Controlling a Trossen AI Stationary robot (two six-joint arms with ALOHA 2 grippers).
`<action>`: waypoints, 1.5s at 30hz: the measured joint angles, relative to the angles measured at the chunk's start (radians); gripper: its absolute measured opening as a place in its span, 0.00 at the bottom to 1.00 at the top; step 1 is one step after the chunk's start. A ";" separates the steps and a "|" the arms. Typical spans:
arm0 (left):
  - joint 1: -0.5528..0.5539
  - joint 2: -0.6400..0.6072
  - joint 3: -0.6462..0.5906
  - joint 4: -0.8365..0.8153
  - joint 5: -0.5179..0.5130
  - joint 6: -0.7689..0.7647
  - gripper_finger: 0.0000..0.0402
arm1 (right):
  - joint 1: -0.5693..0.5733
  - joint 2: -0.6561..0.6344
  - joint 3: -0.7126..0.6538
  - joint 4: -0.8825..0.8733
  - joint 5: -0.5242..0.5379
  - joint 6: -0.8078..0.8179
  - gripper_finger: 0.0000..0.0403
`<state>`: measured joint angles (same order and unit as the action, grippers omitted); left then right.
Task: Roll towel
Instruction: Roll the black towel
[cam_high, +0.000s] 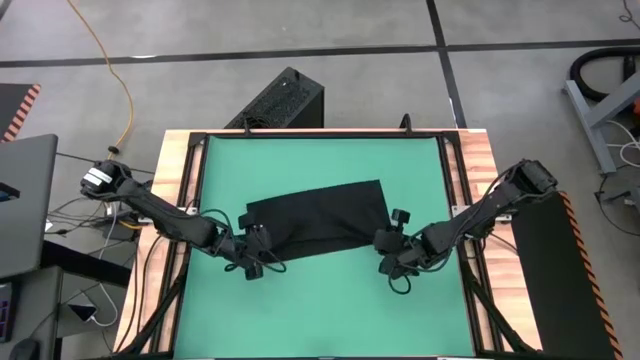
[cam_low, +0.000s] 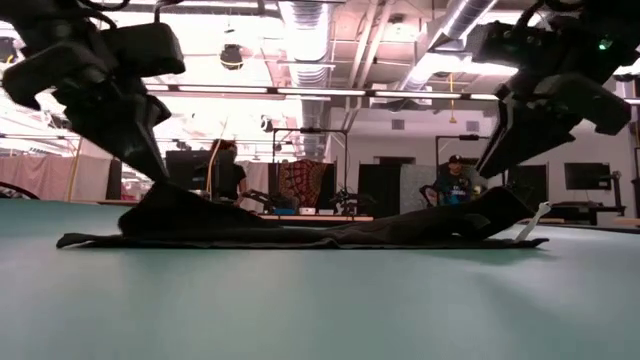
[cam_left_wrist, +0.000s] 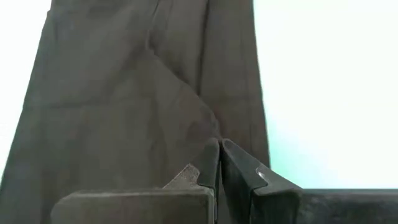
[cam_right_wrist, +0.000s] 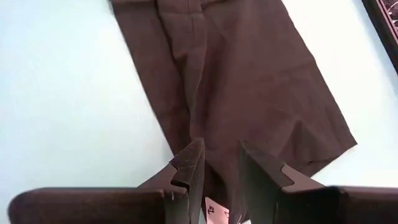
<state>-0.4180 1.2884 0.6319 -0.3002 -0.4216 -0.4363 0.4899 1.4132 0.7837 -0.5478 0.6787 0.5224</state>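
Now towel (cam_high: 322, 218) lies spread at centre of high frame on green mat (cam_high: 320, 310), black, slightly skewed. Left gripper (cam_high: 256, 254) at towel's lower-left corner, fingers pressed together, pinching cloth edge. Right gripper (cam_high: 392, 252) at lower-right corner, fingers (cam_right_wrist: 189, 168) partly apart, straddling towel edge near white tag (cam_right_wrist: 214, 213). Black ribbed box (cam_high: 280, 100) beyond table, upper centre.

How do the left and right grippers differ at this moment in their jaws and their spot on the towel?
The left gripper is shut, pinching the towel at its left near corner; the right gripper stands part open, astride the towel's right near edge by the white tag. Both are raised at the towel's near edge above the green mat.
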 joint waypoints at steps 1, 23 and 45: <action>-0.007 0.000 0.000 -0.010 -0.009 -0.006 0.00 | 0.001 0.004 -0.006 0.002 -0.003 0.000 0.30; -0.065 0.000 -0.001 -0.050 0.001 -0.051 0.00 | -0.038 0.048 -0.019 -0.105 0.000 0.011 0.27; -0.086 0.001 -0.002 -0.183 0.086 -0.099 0.12 | -0.050 0.048 -0.019 -0.111 0.007 0.037 0.14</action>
<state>-0.5041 1.2892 0.6304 -0.4835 -0.3352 -0.5353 0.4401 1.4609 0.7647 -0.6590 0.6862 0.5590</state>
